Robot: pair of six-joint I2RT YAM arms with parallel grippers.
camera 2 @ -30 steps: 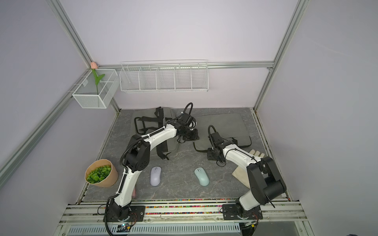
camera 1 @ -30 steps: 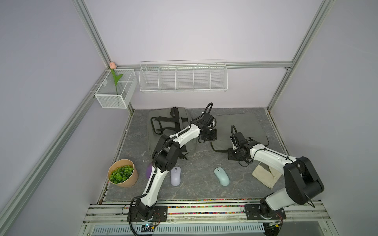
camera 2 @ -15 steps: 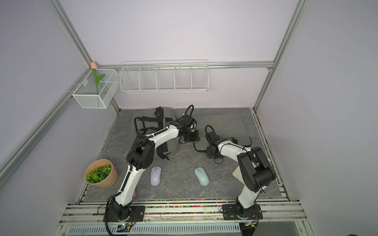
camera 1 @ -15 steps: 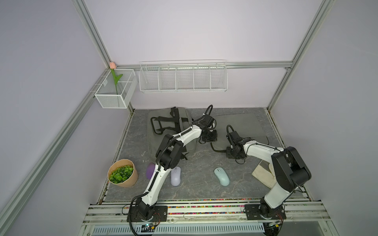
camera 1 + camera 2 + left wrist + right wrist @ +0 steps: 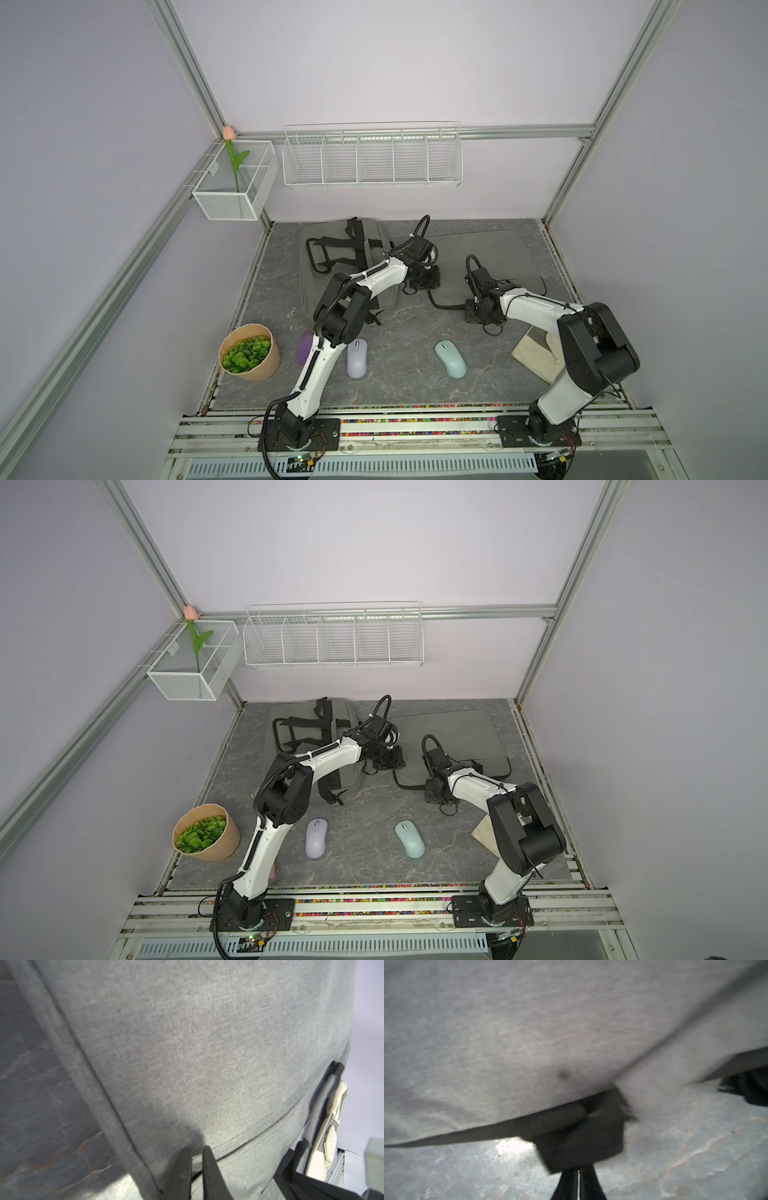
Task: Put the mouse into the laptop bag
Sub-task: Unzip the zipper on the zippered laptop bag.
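Note:
Two mice lie on the near table in both top views: a lilac mouse and a mint mouse, both untouched. The flat grey laptop bag lies at the back right. My left gripper is pinched on the bag's left edge, with a dark seam between its fingers. My right gripper is low at the bag's near edge. It is shut, with its tips on a black ribbed strap tab.
A second grey bag with black straps lies under the left arm. A paper pot of green leaves and a purple object sit front left. A cream cloth lies front right. White wire baskets hang on the walls.
My right gripper's jaws have closed at the bag's black strap, and that gripper has moved only a little. The left gripper has kept its pinch and barely moved.

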